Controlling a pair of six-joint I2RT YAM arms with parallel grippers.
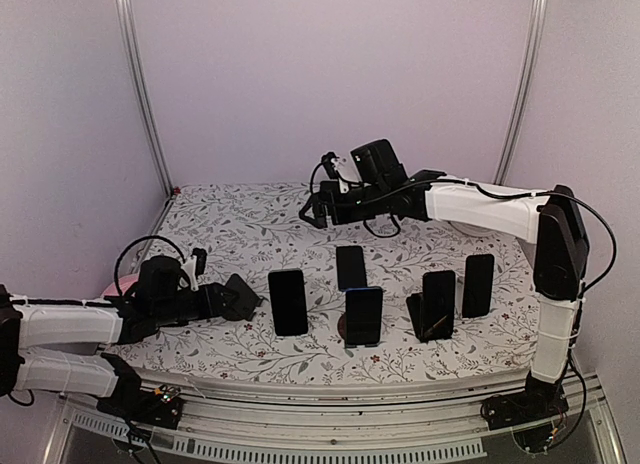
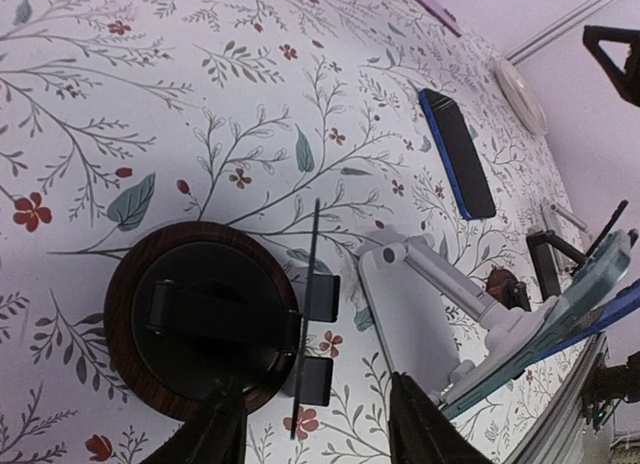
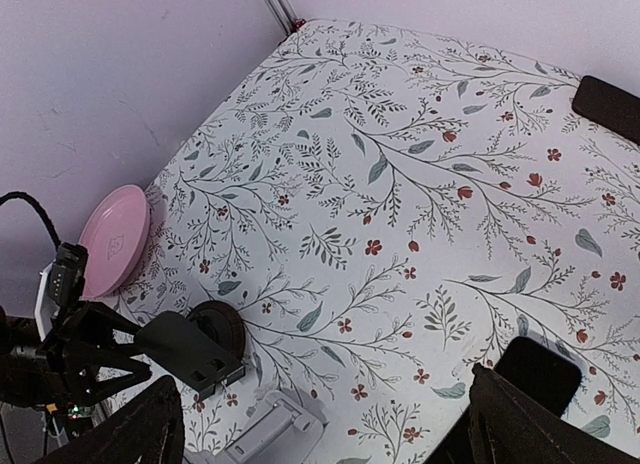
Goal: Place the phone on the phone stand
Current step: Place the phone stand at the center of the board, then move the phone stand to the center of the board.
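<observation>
Left claw (image 2: 315, 399) parted astride back plate of empty round phone stand (image 2: 125, 319)

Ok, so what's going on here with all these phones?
The left gripper sits at an empty phone stand with a round wooden base, jaws open on either side of it and not gripping. The right gripper hangs over the back of the table, jaws wide open and empty. Upright phones line the row, and a flat phone lies behind them.
</observation>
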